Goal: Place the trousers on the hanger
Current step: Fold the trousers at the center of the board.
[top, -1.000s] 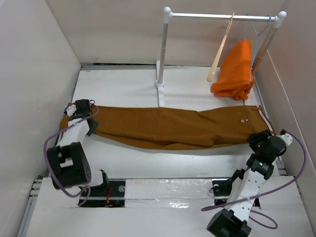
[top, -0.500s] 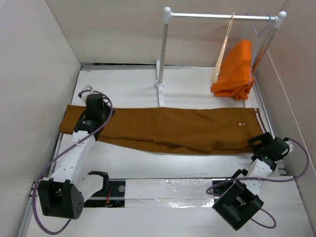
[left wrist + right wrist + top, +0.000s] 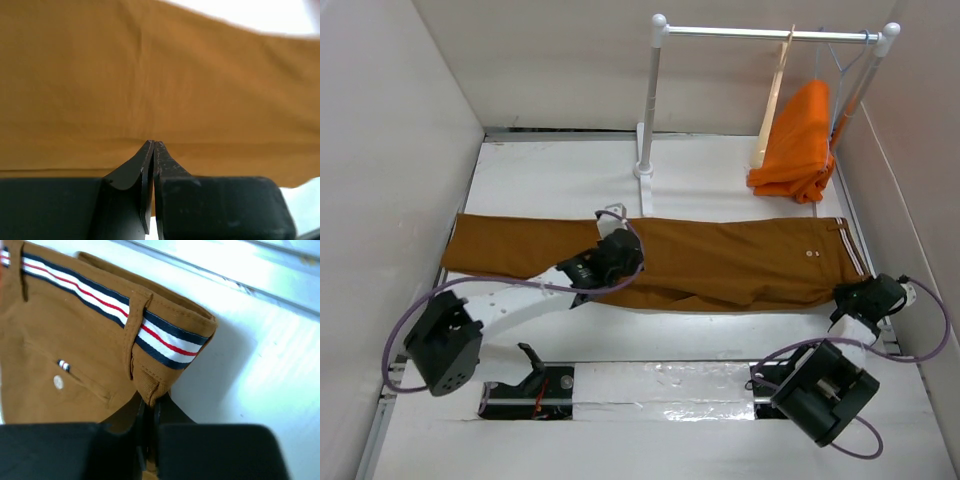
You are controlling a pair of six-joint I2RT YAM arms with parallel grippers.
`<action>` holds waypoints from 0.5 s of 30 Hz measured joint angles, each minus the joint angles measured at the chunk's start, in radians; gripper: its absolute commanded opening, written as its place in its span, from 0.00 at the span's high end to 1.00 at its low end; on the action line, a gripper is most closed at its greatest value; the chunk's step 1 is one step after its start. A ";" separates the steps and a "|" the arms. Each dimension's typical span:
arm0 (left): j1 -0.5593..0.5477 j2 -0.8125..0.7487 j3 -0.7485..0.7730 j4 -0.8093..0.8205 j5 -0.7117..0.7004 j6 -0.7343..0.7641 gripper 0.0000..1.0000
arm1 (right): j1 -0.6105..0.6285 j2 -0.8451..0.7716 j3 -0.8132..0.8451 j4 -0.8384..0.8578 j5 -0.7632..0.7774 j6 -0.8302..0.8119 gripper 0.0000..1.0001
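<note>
The rust-brown trousers (image 3: 720, 262) lie flat across the table, legs to the left and striped waistband (image 3: 100, 305) to the right. My left gripper (image 3: 618, 250) hovers low over the middle of the trousers (image 3: 150, 75). In the left wrist view its tips (image 3: 153, 144) are shut tight against a crease, and no cloth shows between them. My right gripper (image 3: 848, 296) is at the near right corner, shut (image 3: 151, 402) on the waistband's corner by a belt loop. The pale wooden hanger (image 3: 770, 100) hangs on the rail at the back right, away from both grippers.
A bright orange garment (image 3: 800, 140) hangs next to the wooden hanger on a thin wire hanger (image 3: 845, 60). The white rack's post (image 3: 650, 100) stands just behind the trousers. Walls enclose the table on the left, back and right.
My left arm swept right from the leg ends to the middle of the trousers, closing as it went. The right gripper opened wide, then closed on the waistband corner.
</note>
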 measured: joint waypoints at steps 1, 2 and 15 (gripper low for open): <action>-0.035 0.034 0.000 0.008 -0.024 -0.003 1.00 | 0.004 -0.017 -0.003 0.011 -0.011 -0.005 1.00; -0.063 0.066 0.000 0.013 -0.047 -0.005 1.00 | 0.013 -0.053 -0.011 0.014 -0.023 -0.014 1.00; -0.095 0.182 -0.110 0.110 -0.192 -0.055 1.00 | 0.665 -0.494 0.132 -0.222 -0.137 -0.290 1.00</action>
